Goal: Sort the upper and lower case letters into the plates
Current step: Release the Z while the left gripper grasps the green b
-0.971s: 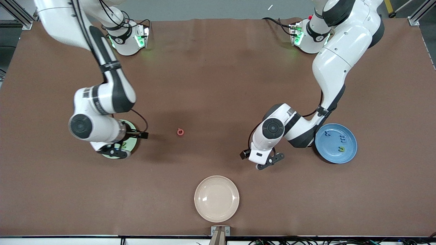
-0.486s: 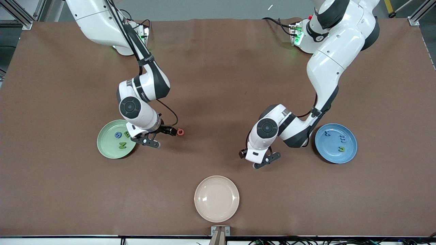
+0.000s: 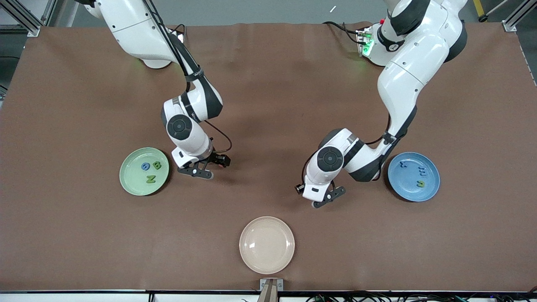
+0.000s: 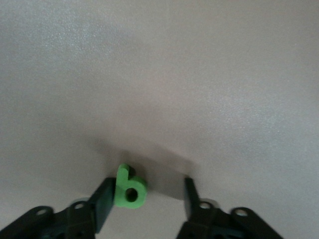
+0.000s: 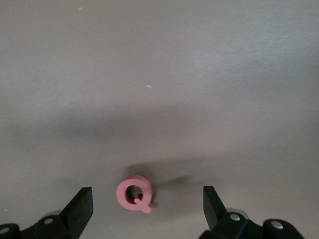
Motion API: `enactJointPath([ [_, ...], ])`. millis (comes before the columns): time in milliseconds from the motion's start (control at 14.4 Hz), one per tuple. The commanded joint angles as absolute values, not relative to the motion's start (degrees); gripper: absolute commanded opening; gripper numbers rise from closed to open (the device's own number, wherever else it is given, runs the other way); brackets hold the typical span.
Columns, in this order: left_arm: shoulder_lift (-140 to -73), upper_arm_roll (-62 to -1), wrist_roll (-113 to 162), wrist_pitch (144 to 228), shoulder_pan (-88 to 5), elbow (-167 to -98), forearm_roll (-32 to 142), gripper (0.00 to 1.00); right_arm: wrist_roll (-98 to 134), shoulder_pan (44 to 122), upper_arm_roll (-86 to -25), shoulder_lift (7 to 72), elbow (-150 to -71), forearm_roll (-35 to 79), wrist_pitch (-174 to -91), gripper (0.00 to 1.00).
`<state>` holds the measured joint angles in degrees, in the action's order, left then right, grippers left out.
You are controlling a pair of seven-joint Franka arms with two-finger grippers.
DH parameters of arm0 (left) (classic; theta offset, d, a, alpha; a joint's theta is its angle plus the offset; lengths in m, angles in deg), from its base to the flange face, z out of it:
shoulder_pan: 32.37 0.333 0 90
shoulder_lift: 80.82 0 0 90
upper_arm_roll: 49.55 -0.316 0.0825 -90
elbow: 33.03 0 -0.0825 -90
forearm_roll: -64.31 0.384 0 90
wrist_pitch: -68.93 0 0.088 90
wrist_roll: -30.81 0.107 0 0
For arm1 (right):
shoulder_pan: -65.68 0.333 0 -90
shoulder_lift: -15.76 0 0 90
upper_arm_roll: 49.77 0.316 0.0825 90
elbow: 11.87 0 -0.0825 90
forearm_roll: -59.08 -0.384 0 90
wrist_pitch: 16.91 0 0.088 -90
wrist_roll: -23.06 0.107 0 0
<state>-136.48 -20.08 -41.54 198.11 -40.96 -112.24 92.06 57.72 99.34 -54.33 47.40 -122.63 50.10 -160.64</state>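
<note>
Robot lab: aluminium-framed table

White arms, black joints, cables, black fingers.

Three plates, two tools, perhaps eight letters.

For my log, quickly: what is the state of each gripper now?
Left gripper: open, green letter b touching one finger.
Right gripper: open over red Q.
</note>
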Motion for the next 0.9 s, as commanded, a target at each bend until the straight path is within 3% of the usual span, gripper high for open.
enactJointPath([
  [0,-136.5,-20.8,-42.0,198.2,-41.8,-111.7,91.1,0.48,57.9,101.5,-55.0,48.3,-123.3,49.5,-163.5,0.85],
  [416,-135.9,-20.8,-41.7,198.1,-41.6,-111.7,91.3,0.16,57.7,102.0,-55.0,49.6,-123.3,49.6,-165.0,0.76],
  [624,-134.4,-20.8,-41.5,197.1,-41.2,-111.7,91.4,0.09,57.7,102.0,-55.0,49.6,-123.5,49.6,-164.7,0.6],
  [832,-130.1,-20.0,-37.5,189.9,-38.3,-112.6,91.2,0.08,57.8,102.8,-55.0,49.6,-123.7,49.6,-164.4,0.42],
])
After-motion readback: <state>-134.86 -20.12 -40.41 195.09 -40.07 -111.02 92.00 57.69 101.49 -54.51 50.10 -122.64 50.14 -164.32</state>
